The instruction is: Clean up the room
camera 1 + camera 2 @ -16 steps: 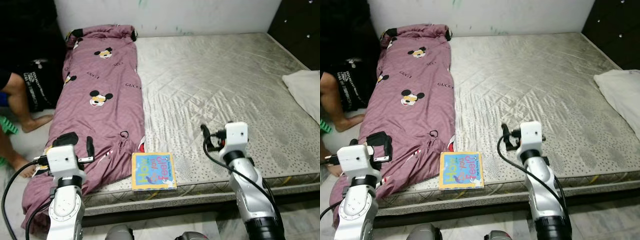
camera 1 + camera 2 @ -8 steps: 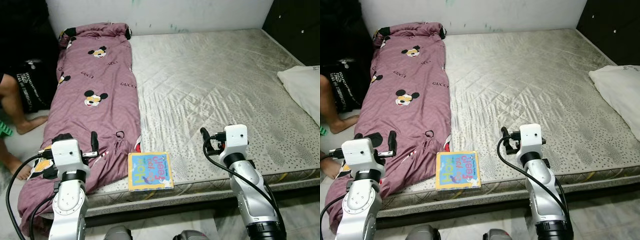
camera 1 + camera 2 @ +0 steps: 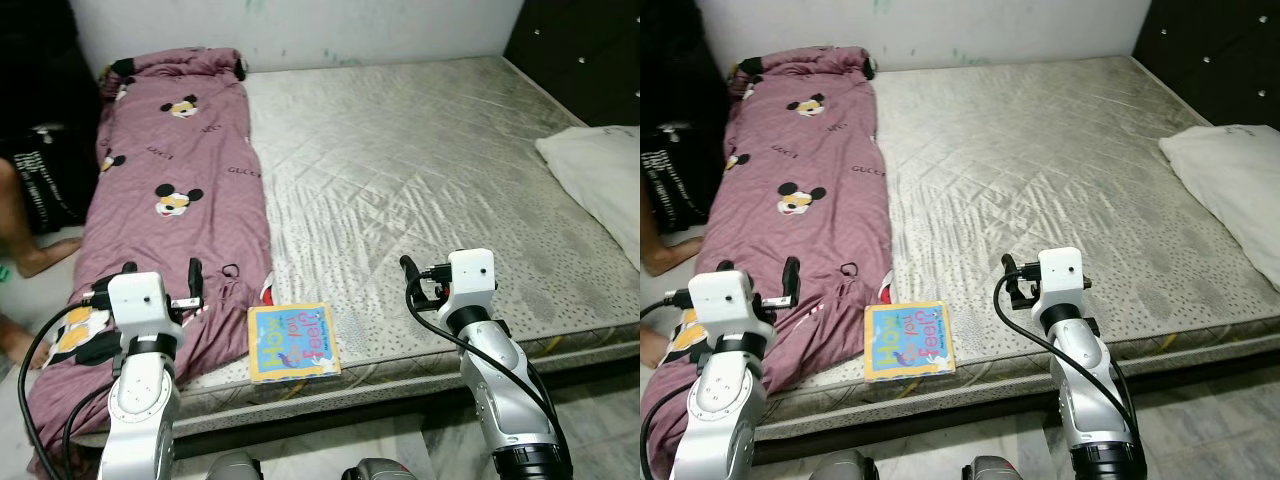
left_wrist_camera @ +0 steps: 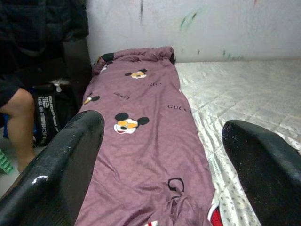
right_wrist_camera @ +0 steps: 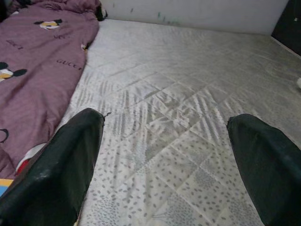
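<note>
Standing at the near edge of the mattress [image 3: 420, 160], we hold the left gripper [image 4: 160, 155] and right gripper [image 5: 164, 155] spread and empty, and judge the near-left book [image 3: 292, 342] the next pickup, beside the purple blanket [image 3: 180, 200].

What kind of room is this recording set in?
Most likely a bedroom: a bare quilted mattress fills the view, with a purple cartoon-print blanket along its left side, a white pillow at the right, and a children's book near the front edge.
</note>
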Robot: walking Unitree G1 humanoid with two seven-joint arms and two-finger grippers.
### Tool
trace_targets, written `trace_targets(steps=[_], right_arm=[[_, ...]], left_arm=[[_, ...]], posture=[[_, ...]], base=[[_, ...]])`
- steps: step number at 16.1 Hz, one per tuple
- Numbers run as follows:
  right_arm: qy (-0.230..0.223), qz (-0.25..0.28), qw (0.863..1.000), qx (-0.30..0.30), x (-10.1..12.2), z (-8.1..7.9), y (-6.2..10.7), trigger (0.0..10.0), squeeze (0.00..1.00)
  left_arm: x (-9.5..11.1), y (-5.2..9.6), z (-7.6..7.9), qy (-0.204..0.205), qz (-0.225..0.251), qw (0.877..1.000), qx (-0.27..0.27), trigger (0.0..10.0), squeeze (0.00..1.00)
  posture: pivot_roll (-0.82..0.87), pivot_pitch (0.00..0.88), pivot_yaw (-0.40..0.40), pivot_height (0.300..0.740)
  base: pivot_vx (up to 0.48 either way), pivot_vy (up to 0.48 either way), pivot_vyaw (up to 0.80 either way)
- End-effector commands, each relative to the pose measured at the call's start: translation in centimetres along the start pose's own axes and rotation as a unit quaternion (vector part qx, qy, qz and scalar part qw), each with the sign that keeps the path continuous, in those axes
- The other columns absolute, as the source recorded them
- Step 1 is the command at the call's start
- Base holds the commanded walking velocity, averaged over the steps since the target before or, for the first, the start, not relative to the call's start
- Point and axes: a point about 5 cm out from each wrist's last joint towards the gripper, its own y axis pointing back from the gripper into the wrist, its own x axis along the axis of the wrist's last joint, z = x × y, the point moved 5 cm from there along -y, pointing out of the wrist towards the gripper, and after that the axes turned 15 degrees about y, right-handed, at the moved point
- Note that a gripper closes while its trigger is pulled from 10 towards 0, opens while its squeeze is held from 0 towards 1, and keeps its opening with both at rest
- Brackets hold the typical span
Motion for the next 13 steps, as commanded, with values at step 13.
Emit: trace_targets(steps=[13], right_arm=[[0.000, 0.011, 1.000, 0.009, 0.83, -0.18, -0.55, 10.0, 0.00]], left_arm=[[-0.05, -0.25, -0.03, 0.007, -0.007, 1.000, 0.006, 10.0, 0.00]], posture=[[-0.03, 0.000, 0.019, 0.740]], base=[[0.000, 0.000, -0.55]])
